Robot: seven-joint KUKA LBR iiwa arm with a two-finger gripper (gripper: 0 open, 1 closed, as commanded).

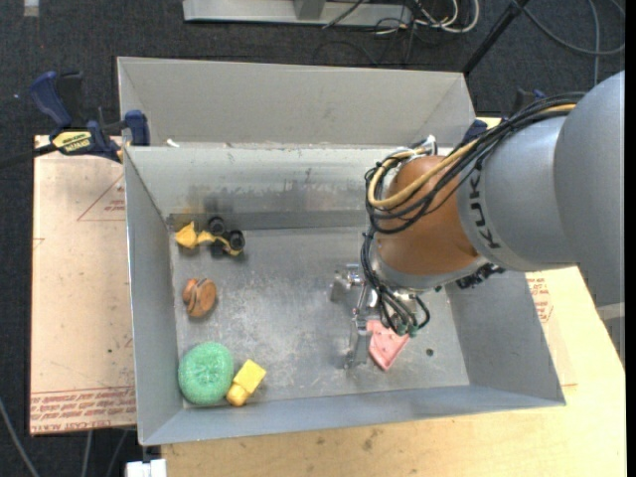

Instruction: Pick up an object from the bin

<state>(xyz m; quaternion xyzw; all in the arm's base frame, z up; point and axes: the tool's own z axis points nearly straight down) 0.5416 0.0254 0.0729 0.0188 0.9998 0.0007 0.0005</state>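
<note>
The claw (356,338) is lowered to the floor of the grey bin (288,306), in its right half near the front wall. A small pink flat piece (387,347) lies just beside the claw on its right, partly under the wrist cables. Whether the claw is apart or together cannot be told.

Well apart, along the left side, lie:
- a yellow-and-black toy (210,238)
- a brown round piece (200,298)
- a green ball (206,373), touching a yellow block (245,383)
</note>
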